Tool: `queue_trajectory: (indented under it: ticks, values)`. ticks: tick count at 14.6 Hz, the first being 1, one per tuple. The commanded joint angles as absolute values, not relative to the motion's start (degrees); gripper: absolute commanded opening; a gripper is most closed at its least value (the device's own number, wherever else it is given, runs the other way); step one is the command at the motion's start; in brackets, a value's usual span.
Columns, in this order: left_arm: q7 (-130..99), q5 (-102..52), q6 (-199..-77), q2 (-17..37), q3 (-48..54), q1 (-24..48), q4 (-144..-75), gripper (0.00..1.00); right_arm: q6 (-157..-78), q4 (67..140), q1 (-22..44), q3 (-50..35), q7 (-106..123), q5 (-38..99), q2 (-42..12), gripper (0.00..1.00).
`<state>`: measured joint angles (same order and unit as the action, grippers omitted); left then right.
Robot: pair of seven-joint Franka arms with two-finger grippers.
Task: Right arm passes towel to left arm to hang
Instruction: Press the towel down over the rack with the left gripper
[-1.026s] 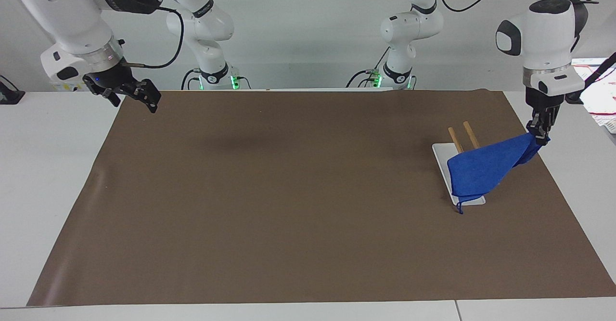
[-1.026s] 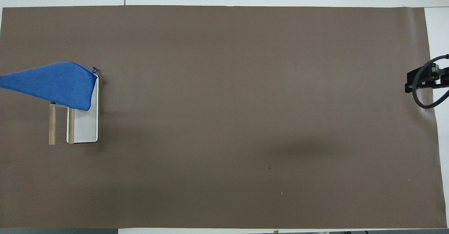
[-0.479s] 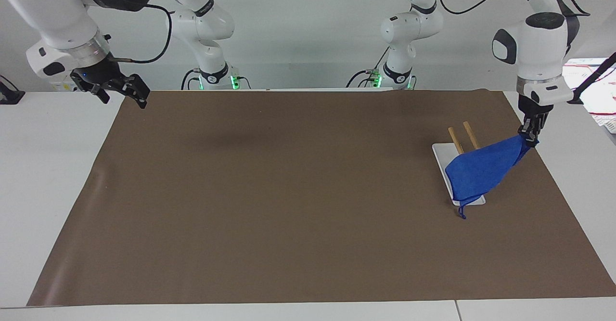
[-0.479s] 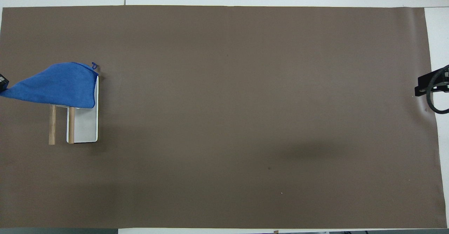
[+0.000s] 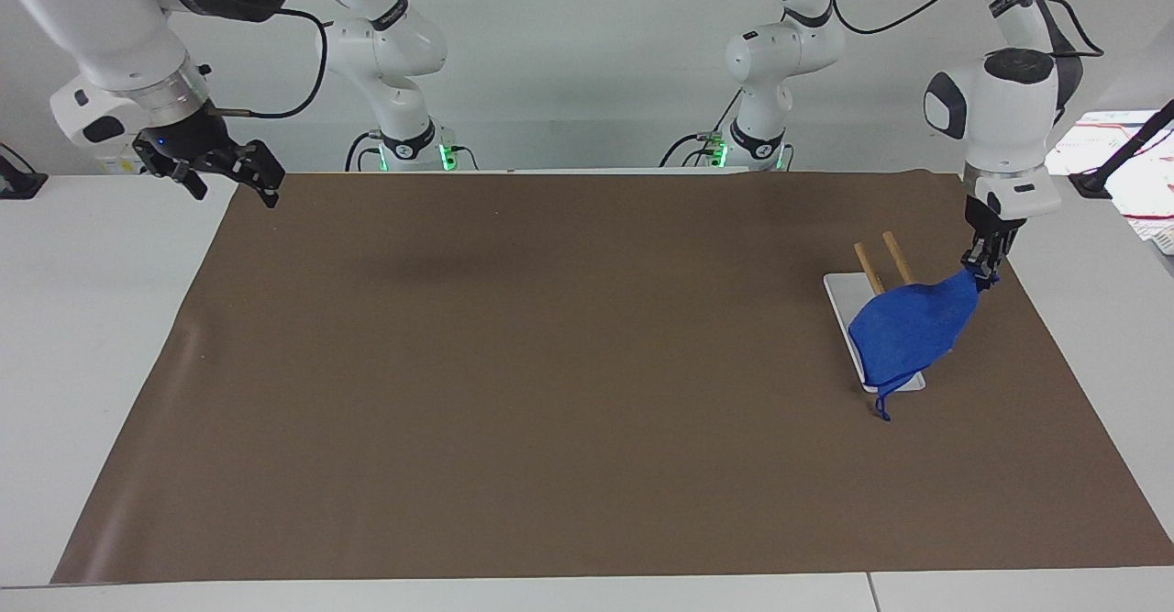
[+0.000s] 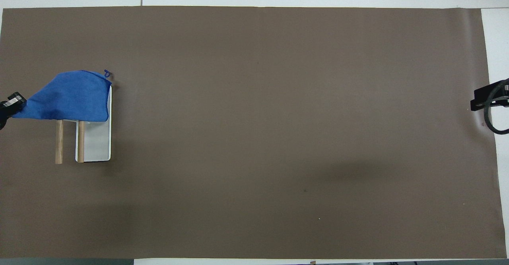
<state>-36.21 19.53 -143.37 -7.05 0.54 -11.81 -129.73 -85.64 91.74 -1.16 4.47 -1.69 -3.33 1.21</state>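
Hanging item: the towel, bright blue, draped over the wooden rack, its lower fold lying across the rack's white base plate.
Loop string: thin and blue, dangling from the towel corner farthest from the robots, just past the base plate's edge.
Rack rails: two pale wooden bars side by side, their ends nearer to the robots bare, the rest under the cloth.
Rack location: on the brown mat, toward the left arm's end of the surface.
Left gripper: pointing down at the raised corner of the towel, beside the rack on the side toward the left arm's end; fingertips touch the cloth, but whether they pinch it or have let go cannot be told.
Towel shape: pulled up to a peak at that corner, sloping down over the rails.
Right gripper: fingers spread apart, grasping nothing, a small blue light on its base; held in the air over the middle of the mat's edge at the right arm's end, well apart from the rack; this arm waits.
Mat: covers most of the surface, white margins showing around it.
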Motion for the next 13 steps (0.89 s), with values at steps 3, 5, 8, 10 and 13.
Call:
queue_trajectory:
  ticks: [3, 5, 8, 10, 13]
  values:
    - [-34.9, 20.7, -144.4, -6.1, 0.9, -12.5, -128.0, 1.0, -87.6, 93.6, -1.1, 4.8, -0.3, -2.4, 2.8, 1.0]
    - [-33.8, 20.5, -140.7, -4.6, 1.1, -11.9, -123.8, 1.0, -88.2, 93.6, -1.3, 4.7, -0.2, -2.2, 2.7, 1.0]
    - [-28.3, 17.4, -133.2, -1.9, 1.5, -10.2, -116.2, 1.0, -88.2, 93.5, -1.1, 4.7, -0.1, -2.1, 2.7, 1.0]
    - [-21.7, 9.8, -130.2, -1.3, 1.4, -8.5, -113.1, 1.0, -88.2, 93.6, -1.4, 4.7, 0.5, -2.1, 2.7, 1.0]
    - [-13.8, 5.3, -123.8, -1.2, 1.4, -4.2, -110.9, 1.0, -88.3, 93.6, -1.3, 4.7, 1.1, -2.1, 2.7, 1.0]
